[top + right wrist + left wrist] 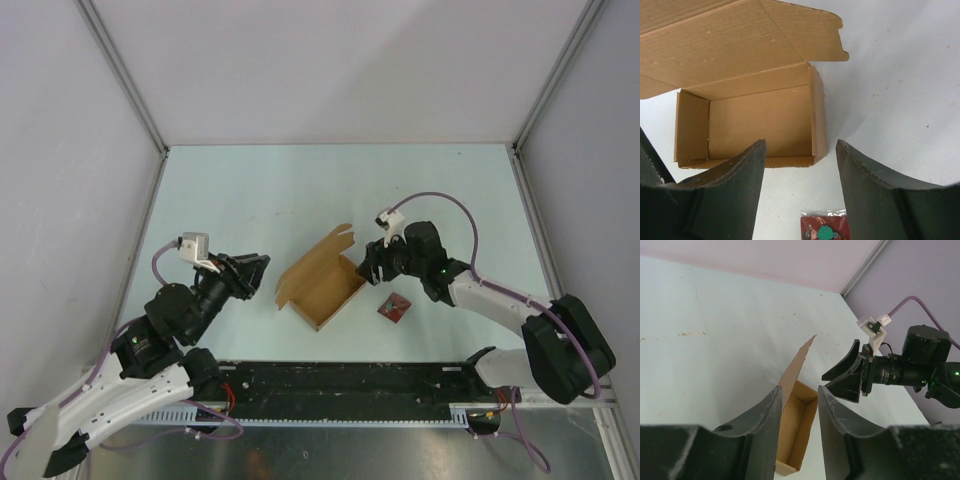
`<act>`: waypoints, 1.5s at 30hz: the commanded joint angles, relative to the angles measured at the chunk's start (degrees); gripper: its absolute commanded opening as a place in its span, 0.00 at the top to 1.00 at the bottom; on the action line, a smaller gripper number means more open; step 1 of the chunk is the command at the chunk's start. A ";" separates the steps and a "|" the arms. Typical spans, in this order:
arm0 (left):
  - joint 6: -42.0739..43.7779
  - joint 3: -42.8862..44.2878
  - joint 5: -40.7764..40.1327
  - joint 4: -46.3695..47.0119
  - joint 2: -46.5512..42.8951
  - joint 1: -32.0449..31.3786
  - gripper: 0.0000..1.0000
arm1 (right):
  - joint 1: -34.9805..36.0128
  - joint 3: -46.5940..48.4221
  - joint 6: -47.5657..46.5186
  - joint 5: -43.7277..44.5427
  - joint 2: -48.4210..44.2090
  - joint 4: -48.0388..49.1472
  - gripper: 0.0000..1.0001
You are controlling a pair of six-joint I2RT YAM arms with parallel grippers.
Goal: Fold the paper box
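Box walls are standing; the lid is yet to be closed.
The box (322, 292) is sitting mid-table with its four walls folded upright, while the lid (315, 258) is standing open along the far-left long side; closing and tucking it is judged to be what remains. The opening is facing up, and the long axis is running from near left to far right. The left gripper (255, 268) and right gripper (370, 268) are seen spread and empty, just beside the box on opposite sides.

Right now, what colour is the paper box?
Plain brown cardboard, with no print visible on the paper box. It shows best in the right wrist view.
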 commanded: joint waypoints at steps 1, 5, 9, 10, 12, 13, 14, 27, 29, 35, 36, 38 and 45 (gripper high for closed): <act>0.51 1.30 -1.05 0.40 0.44 -0.15 0.60 | 0.03 3.77 -3.22 -1.67 4.23 4.58 0.39; 0.43 0.95 -1.76 0.31 0.08 -0.15 0.59 | 0.38 6.24 -5.06 -2.37 8.54 4.40 0.43; 0.43 0.86 -1.93 0.31 -0.09 -0.15 0.59 | 0.56 7.82 -5.33 -2.55 11.27 5.02 0.46; 0.51 0.86 -2.19 0.23 -0.18 -0.15 0.59 | 0.64 8.08 -5.59 -2.55 11.71 5.11 0.47; 0.51 0.69 -2.55 0.23 -0.27 -0.23 0.59 | 0.82 9.22 -6.20 -2.46 13.47 4.49 0.48; 0.60 0.69 -2.90 0.23 -0.27 -0.23 0.59 | 1.08 9.58 -6.38 -2.72 14.17 4.32 0.49; 0.60 0.60 -2.99 0.23 -0.27 -0.23 0.59 | 1.17 9.93 -6.64 -2.81 15.31 3.88 0.49; 1.48 0.43 -4.39 0.23 -0.53 -0.15 0.57 | 3.81 11.69 -7.97 1.66 18.31 0.45 0.63; 1.39 0.25 -4.57 0.23 -0.71 -0.23 0.57 | 3.98 11.69 -7.62 4.03 17.96 -0.16 0.71; 1.48 0.34 -5.27 0.31 -0.62 -0.15 0.56 | 5.03 11.60 -5.07 9.83 15.85 -2.01 0.87; 1.57 0.42 -5.36 0.23 -0.45 -0.15 0.56 | 5.73 11.51 -4.20 10.71 15.50 -2.10 0.89; 1.83 0.60 -5.45 0.31 -0.45 -0.23 0.56 | 6.35 11.60 -2.79 13.79 14.45 -2.71 0.96; 1.92 0.69 -6.06 0.23 -0.53 -0.23 0.56 | 10.13 11.51 7.66 27.75 9.71 -6.84 1.00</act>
